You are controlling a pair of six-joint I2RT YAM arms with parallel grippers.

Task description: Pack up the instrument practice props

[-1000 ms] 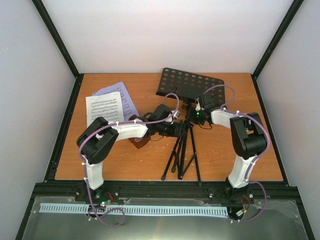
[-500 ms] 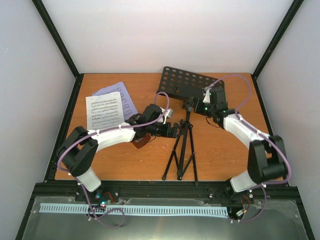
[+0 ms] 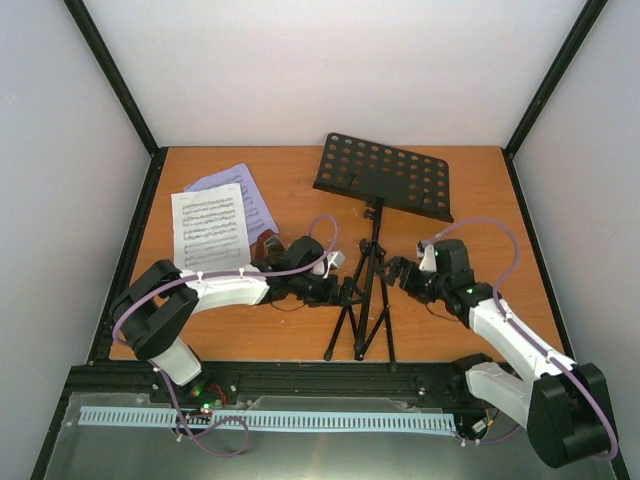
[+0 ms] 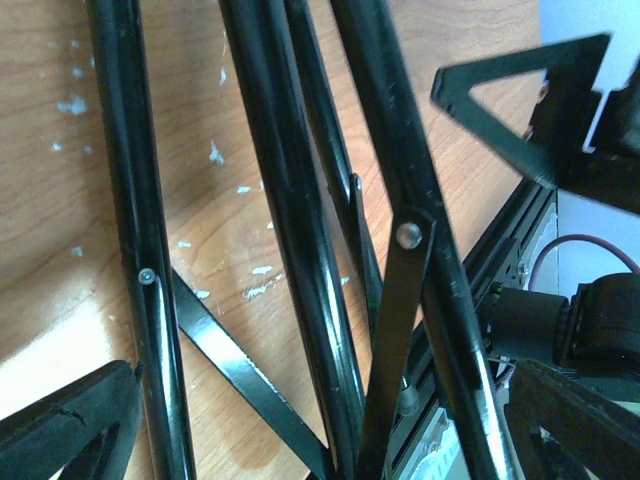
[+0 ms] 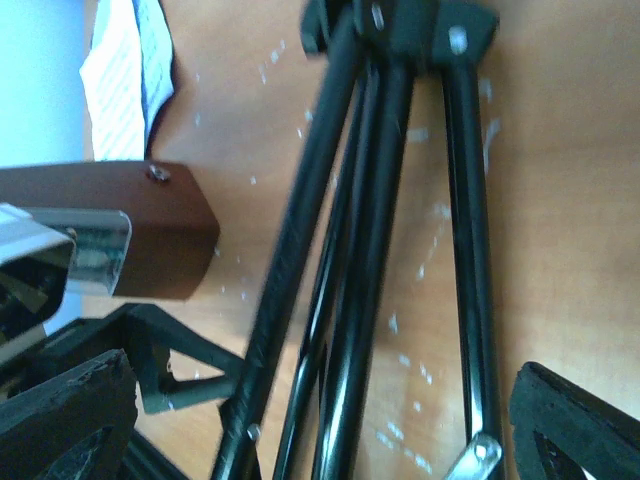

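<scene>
The black music stand (image 3: 381,176) lies flat mid-table, its tripod legs (image 3: 362,312) towards the near edge. My left gripper (image 3: 352,293) reaches in from the left and my right gripper (image 3: 397,272) from the right, level with the upper legs. Both are open, their jaws spread wide. The legs (image 4: 290,230) cross the gap of the left gripper (image 4: 320,445) untouched by its fingers (image 4: 70,420). The right gripper (image 5: 320,440) likewise straddles the legs (image 5: 380,250). The red-brown metronome (image 3: 267,245) (image 5: 150,235) sits behind my left forearm. White sheet-music pages (image 3: 210,226) lie at the back left.
A bluish sheet (image 3: 250,195) pokes out from under the white pages. Black frame rails (image 3: 300,378) border the wooden table's near edge, and black posts rise at the back corners.
Both grippers have opened wide. The right arm moved from beside the stand's desk to the upper tripod legs. The left arm shifted along the same legs.
</scene>
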